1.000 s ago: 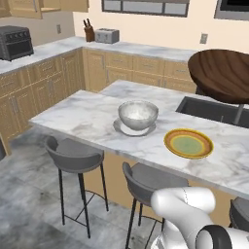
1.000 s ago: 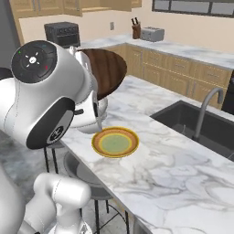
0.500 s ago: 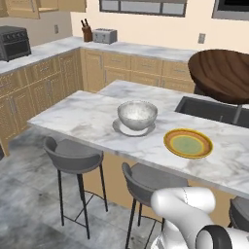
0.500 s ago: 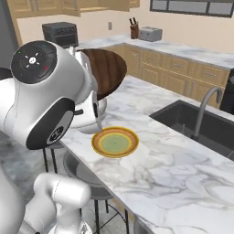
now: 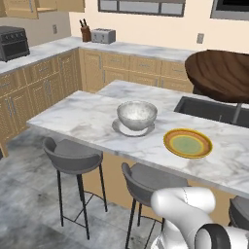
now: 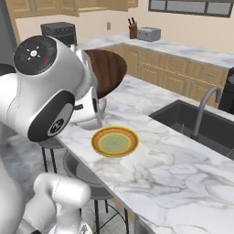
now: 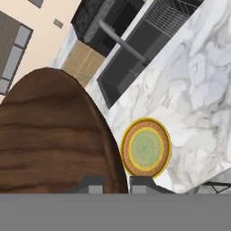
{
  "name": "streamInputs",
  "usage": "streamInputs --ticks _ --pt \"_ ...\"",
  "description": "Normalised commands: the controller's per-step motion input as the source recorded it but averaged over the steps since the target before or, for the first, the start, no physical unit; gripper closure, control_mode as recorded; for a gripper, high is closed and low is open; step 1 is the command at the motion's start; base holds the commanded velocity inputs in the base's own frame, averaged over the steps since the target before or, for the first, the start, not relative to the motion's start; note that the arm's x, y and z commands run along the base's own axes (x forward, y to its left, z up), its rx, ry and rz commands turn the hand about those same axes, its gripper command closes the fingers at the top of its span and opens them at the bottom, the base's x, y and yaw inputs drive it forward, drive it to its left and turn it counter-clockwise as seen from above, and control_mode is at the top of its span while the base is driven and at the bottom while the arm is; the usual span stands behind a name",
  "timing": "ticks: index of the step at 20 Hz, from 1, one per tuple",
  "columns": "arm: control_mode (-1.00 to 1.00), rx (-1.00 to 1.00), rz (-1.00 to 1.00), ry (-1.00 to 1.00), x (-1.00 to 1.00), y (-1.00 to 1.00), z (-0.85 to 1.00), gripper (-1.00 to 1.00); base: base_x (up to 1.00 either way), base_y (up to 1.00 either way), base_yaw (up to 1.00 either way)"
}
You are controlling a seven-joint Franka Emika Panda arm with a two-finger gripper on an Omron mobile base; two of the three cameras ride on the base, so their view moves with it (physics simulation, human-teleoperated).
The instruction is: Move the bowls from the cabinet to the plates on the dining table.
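My gripper [image 7: 115, 182] is shut on the rim of the dark brown wooden bowl [image 7: 49, 131], which hangs tilted in the air above the dining table [image 5: 78, 119]. That bowl [image 5: 219, 73] sits at the upper right of the left base view, and in the right base view the bowl [image 6: 109, 68] is partly behind my arm. Below it on the marble lies the yellowish plate [image 5: 187, 143] [image 6: 114, 141] [image 7: 145, 147], bare. The grey-white marbled bowl [image 5: 137, 115] stands upright on the pale grey plate [image 5: 119, 129] to its left. The cabinet [image 5: 26, 7] is at the top left.
A dark sink [image 5: 214, 111] with a curved faucet [image 6: 203, 109] is set into the island behind the plates. Grey bar stools [image 5: 73, 156] stand along its near side. A toaster [image 5: 103, 35], knife block [image 5: 86, 33] and black oven [image 5: 12, 43] sit on the back counters.
The far counter things have slid slightly left in both base views, so the camera has shifted a little. The wooden bowl stays gripped in the same spot above the yellowish plate.
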Motion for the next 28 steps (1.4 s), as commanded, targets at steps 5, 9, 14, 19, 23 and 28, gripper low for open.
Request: streamInputs --ticks 5,9,14,19,23,28 --pt "-1.00 -0.03 -0.02 0.08 0.35 0.07 -0.10 1.00 0.00 0.00 0.00" --pt "-1.00 -0.01 0.00 0.05 0.16 0.07 -0.08 1.00 0.00 0.00 0.00" --pt "-1.00 0.00 0.06 0.00 0.16 0.09 -0.17 1.00 0.00 0.00 0.00" --pt "-1.00 0.00 0.04 0.06 0.26 0.06 -0.31 1.00 0.00 0.00 0.00" --pt "-1.00 -0.02 0.03 0.12 0.28 0.03 -0.36 1.00 0.00 0.00 0.00" --pt "-1.00 -0.02 0.03 0.11 0.30 0.02 -0.30 1.00 0.00 0.00 0.00"
